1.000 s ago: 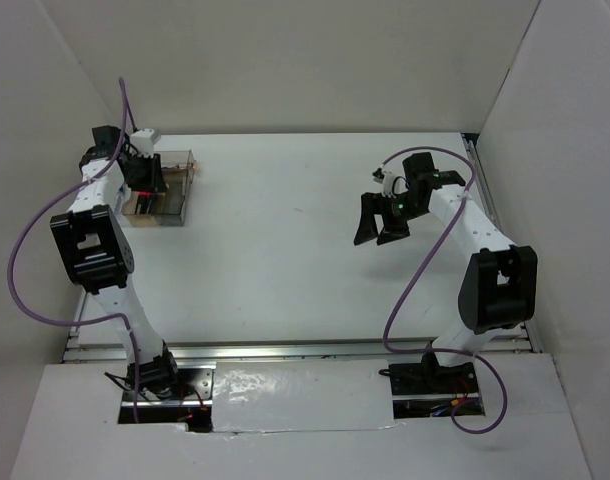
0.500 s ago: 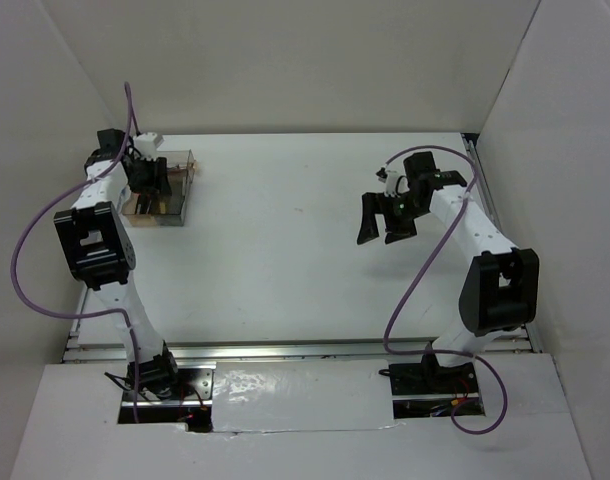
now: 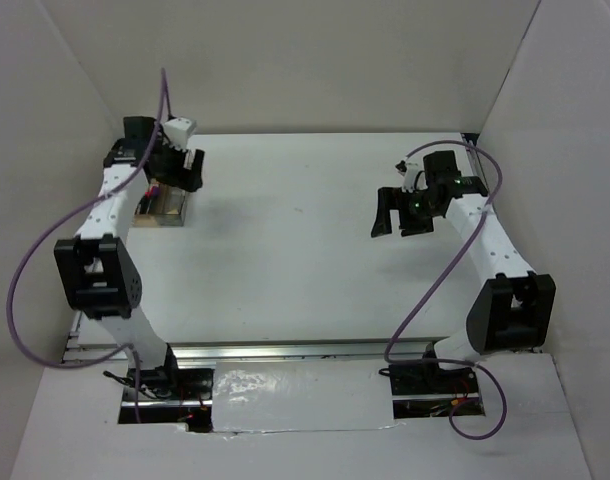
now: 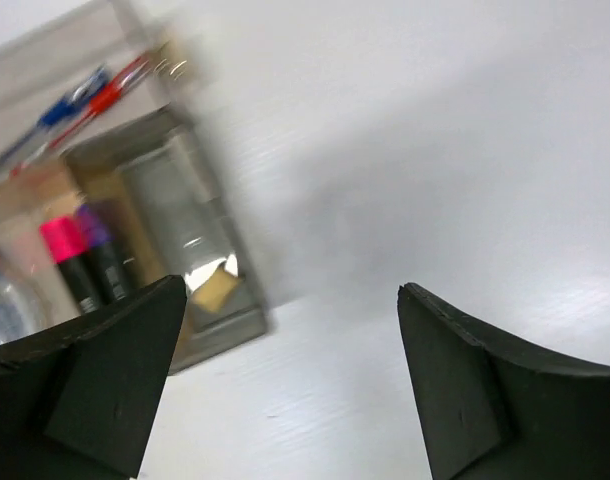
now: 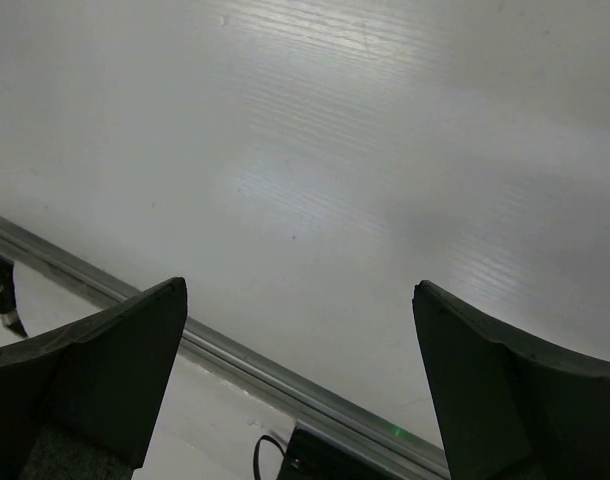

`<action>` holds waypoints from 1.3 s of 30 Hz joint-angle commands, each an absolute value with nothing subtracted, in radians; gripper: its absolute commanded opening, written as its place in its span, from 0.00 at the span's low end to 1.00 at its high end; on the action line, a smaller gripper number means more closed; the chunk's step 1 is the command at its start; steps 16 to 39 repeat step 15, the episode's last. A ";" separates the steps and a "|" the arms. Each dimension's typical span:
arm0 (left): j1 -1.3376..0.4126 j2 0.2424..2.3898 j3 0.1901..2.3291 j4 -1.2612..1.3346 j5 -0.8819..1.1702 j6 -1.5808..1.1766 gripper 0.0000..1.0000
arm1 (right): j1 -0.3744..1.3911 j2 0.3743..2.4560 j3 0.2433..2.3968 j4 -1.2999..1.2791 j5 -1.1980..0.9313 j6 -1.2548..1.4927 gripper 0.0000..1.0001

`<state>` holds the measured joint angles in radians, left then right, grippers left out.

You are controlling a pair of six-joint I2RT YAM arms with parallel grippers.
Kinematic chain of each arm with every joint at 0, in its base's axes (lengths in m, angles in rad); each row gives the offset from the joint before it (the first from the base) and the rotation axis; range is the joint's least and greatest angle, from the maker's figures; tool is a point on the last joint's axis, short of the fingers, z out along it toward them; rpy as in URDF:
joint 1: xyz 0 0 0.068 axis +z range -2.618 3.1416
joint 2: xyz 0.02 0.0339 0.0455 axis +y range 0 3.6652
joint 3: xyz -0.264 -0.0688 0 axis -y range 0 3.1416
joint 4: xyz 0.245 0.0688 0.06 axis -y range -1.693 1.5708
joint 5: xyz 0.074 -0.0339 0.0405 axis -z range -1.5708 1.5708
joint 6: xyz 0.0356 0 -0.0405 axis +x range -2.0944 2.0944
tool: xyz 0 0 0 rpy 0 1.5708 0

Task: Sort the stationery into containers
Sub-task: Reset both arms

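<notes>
clear plastic compartment box (image 3: 163,206) sits at the far-left corner of your white table (image 3: 285,262); your left gripper (image 3: 182,170) by it and right gripper (image 3: 399,214) both hold jaws apart.

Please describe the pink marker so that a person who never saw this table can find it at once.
On the white table, look at the far left corner, where a clear box stands. Inside it two black-bodied markers sit side by side; the pink marker has a bright pink cap, the purple marker a purple one.
</notes>
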<state>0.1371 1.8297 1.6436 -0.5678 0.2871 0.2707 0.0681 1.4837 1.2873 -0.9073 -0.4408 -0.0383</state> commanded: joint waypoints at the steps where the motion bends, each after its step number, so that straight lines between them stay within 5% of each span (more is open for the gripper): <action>1: -0.026 1.599 1.457 -0.511 0.207 0.240 0.99 | 0.048 1.405 1.260 -0.847 -0.385 -0.040 1.00; 15: -0.008 1.158 0.960 -0.299 0.264 0.090 1.00 | -0.044 1.103 0.967 -0.608 -0.216 -0.052 1.00; 39: -0.008 1.158 0.960 -0.299 0.264 0.090 1.00 | -0.044 1.103 0.967 -0.608 -0.216 -0.052 1.00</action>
